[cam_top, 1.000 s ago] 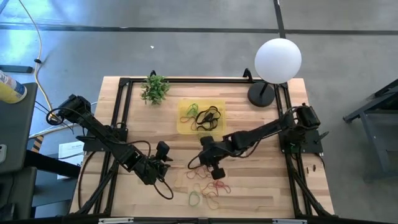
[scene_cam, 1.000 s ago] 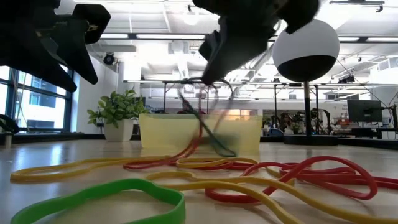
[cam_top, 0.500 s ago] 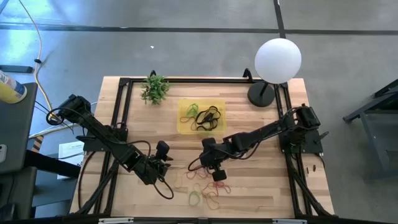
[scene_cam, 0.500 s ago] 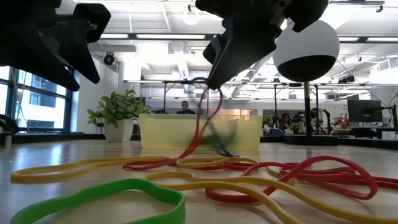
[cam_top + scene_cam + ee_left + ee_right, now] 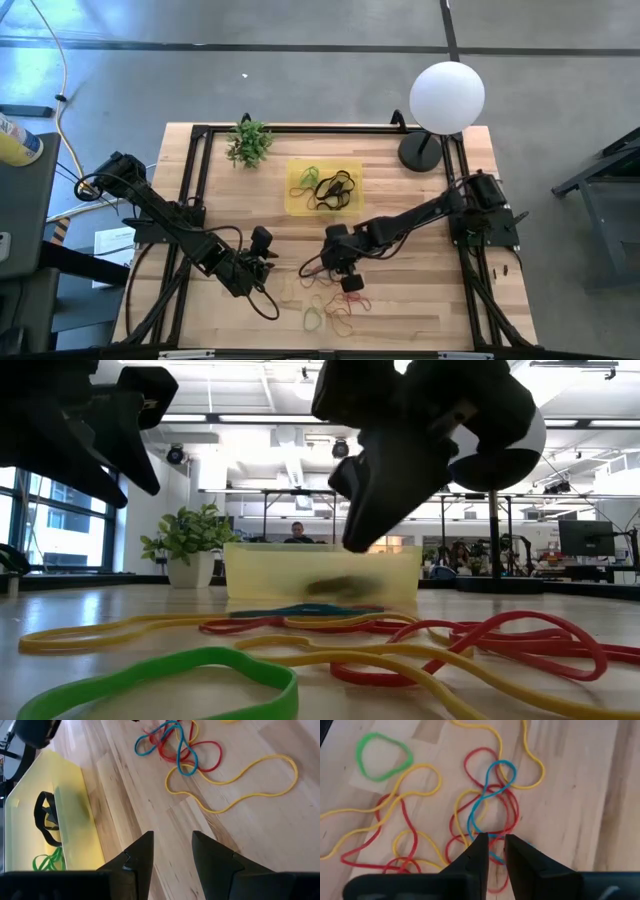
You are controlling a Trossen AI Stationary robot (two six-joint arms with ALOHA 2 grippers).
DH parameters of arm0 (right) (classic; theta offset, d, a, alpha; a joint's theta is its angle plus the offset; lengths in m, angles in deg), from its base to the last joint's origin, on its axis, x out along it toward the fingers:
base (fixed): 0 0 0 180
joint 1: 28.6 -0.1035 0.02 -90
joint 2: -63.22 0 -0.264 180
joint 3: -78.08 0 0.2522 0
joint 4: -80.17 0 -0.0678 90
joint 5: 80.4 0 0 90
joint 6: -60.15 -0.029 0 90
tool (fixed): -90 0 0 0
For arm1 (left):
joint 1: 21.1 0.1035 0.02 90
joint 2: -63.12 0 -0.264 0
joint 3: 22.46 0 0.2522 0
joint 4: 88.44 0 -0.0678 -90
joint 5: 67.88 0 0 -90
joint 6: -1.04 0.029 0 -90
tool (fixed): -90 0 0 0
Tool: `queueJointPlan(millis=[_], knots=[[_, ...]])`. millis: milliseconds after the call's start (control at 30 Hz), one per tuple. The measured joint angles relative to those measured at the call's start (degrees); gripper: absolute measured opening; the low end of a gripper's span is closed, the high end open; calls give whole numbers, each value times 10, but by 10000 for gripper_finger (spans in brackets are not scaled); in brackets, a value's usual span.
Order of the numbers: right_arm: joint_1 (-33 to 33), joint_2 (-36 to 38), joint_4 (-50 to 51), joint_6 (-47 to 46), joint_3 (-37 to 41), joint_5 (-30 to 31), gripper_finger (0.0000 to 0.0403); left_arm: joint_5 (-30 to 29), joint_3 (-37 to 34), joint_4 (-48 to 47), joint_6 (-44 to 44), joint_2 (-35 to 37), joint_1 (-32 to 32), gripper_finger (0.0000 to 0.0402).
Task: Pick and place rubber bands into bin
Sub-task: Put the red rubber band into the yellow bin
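Table (image 5: 400,300): pale butcher-block wood in long glued strips, framed by a black metal rail.
Lamp (image 5: 447,96): matte white globe on a thin stem and round black base, far right corner.
Bin (image 5: 324,187): shallow translucent yellow rectangular tray, far of centre; black and green loops lie inside, which the high and left wrist views show, while the low view shows only a dark smudge through its wall.
Plant (image 5: 249,143): small leafy green sprig, left of the bin.
Rubber bands (image 5: 335,300): thin limp loops tangled on the near middle of the table, red, yellow, one green ring, one blue; the blue only reads clearly from the wrist and low views.
Right gripper (image 5: 493,851): above the tangle's far edge, fingers a narrow slit apart, nothing between them.
Left gripper (image 5: 171,852): left of the tangle, fingers spread, empty.
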Motion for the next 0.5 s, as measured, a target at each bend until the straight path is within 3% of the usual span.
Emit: queueJointPlan(millis=[500], knots=[[0,-5,16,-13,0,28,101,0,0,-1,-1,0,0,122]])
